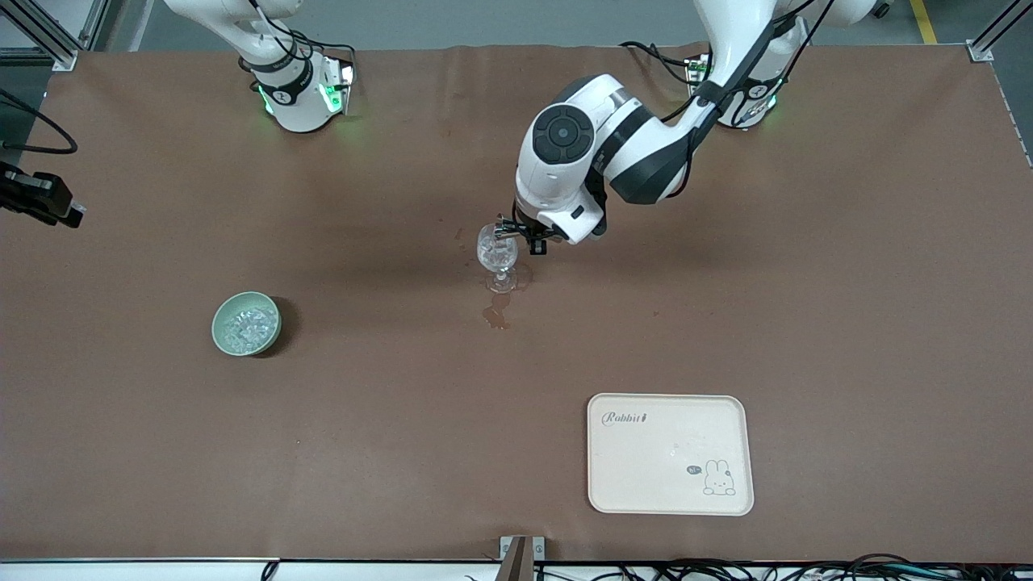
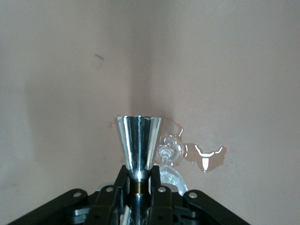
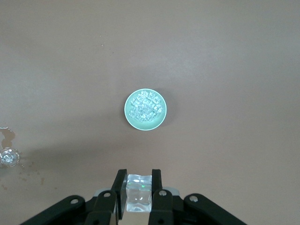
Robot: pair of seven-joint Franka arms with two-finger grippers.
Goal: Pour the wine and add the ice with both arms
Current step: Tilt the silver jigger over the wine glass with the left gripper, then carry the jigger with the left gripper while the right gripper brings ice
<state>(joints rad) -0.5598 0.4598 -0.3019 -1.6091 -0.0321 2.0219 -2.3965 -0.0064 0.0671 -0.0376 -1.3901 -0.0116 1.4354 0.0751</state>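
My left gripper [image 1: 520,234] is shut on the waist of a silvery hourglass jigger [image 2: 138,145] and holds it tipped on its side over the rim of the clear stemmed glass [image 1: 497,252] at mid-table. The glass also shows in the left wrist view [image 2: 171,152], under the jigger. No liquid shows in the jigger. My right gripper [image 3: 139,180] is shut on a clear ice cube [image 3: 139,191], high over the table, and shows at the left edge of the front view. The pale green bowl [image 3: 129,115] holds several ice chunks [image 3: 146,107] and also shows in the front view [image 1: 218,327].
A wet spill [image 1: 496,315] lies on the brown table beside the glass's foot, nearer the front camera. A cream tray [image 1: 670,453] lies near the front edge toward the left arm's end. The black device [image 1: 36,198] at the left edge of the front view is my right gripper, high over the table.
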